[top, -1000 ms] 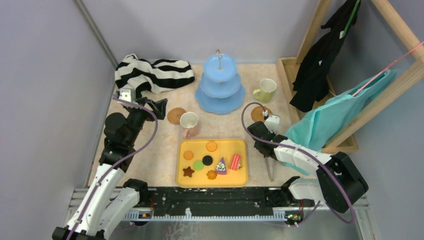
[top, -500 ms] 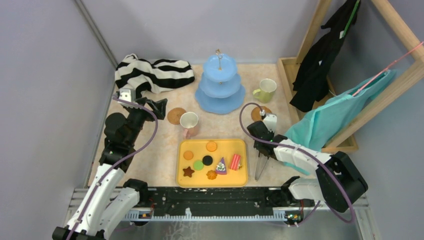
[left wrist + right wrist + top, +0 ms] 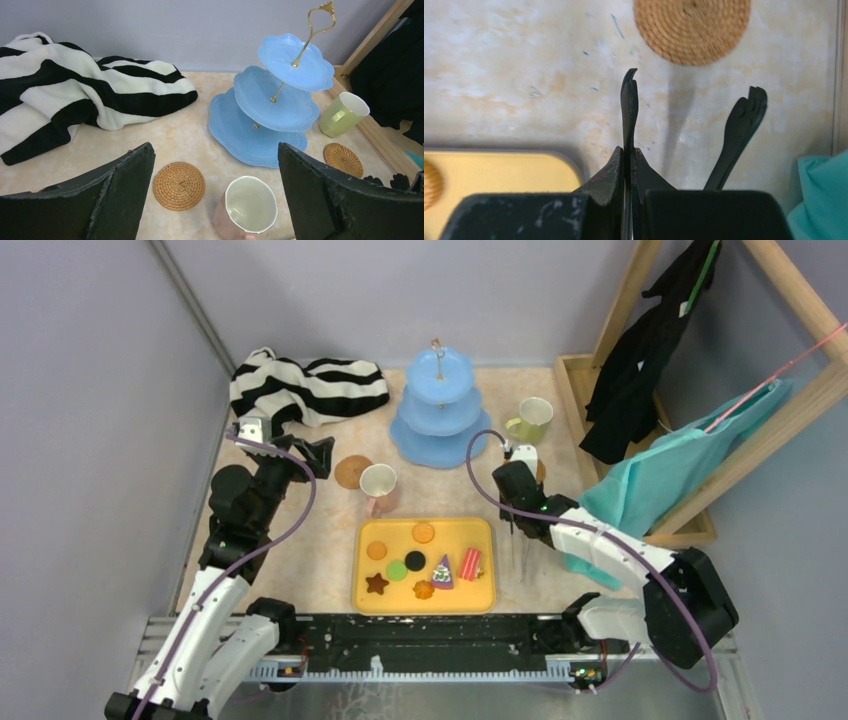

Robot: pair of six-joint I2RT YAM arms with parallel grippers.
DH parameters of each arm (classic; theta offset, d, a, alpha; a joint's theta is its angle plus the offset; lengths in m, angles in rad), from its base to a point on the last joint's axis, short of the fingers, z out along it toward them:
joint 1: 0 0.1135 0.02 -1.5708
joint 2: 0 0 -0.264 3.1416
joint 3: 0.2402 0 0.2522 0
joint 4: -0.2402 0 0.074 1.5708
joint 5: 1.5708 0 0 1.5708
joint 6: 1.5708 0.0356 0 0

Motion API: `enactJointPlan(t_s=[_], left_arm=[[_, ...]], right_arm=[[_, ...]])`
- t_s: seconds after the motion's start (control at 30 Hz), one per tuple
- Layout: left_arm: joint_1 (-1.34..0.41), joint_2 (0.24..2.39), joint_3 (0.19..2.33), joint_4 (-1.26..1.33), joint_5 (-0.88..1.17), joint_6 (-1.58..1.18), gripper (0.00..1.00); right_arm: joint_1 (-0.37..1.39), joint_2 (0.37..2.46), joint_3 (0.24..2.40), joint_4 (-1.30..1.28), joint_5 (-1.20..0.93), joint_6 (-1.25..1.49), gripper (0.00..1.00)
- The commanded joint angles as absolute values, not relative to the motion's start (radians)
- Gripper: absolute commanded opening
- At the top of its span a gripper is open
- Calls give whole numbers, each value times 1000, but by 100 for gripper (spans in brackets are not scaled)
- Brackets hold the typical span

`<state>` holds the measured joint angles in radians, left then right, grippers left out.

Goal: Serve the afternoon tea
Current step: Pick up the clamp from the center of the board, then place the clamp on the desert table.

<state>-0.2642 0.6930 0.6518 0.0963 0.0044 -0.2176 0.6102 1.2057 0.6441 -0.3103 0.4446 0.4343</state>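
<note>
The light-blue three-tier stand point(image 3: 437, 410) point(image 3: 270, 100) stands at the back, empty. The yellow-green cup point(image 3: 530, 420) point(image 3: 342, 114) is to its right. The pink-handled cup point(image 3: 378, 485) point(image 3: 247, 210) stands beside a cork coaster point(image 3: 352, 472) point(image 3: 178, 185). The second coaster point(image 3: 691, 30) point(image 3: 343, 159) lies by my right wrist. Toy cookies point(image 3: 400, 565) and cake slices point(image 3: 442, 570) lie on a yellow tray point(image 3: 450, 535). My left gripper point(image 3: 300, 455) point(image 3: 215, 150) is open above the pink cup and coaster. My right gripper point(image 3: 518, 525) point(image 3: 629, 150) is shut on one arm of black tongs point(image 3: 522, 555) point(image 3: 629, 100), right of the tray.
A black-and-white striped cloth point(image 3: 305, 385) lies at the back left. A wooden rack point(image 3: 700, 440) with black and teal garments point(image 3: 660, 475) stands along the right side. Grey walls close the left and back.
My right gripper has swung the tongs left toward the tray's right edge and tipped them more upright. The left arm has not moved.
</note>
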Motion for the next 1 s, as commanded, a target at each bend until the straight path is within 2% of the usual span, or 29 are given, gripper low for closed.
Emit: enactJointPlan(t_s=[0.0, 0.17, 0.37, 0.97], left_arm=[[-270, 689, 643, 117, -5, -230, 97], [-270, 687, 641, 117, -9, -230, 97], [-270, 687, 641, 117, -9, -231, 97], [-269, 690, 637, 126, -13, -225, 97]], right_arm=[[601, 1188, 755, -238, 325, 279, 0], [602, 1249, 844, -218, 162, 152, 0], [601, 1420, 999, -287, 37, 60, 0], [602, 1733, 1235, -265, -38, -68, 0]])
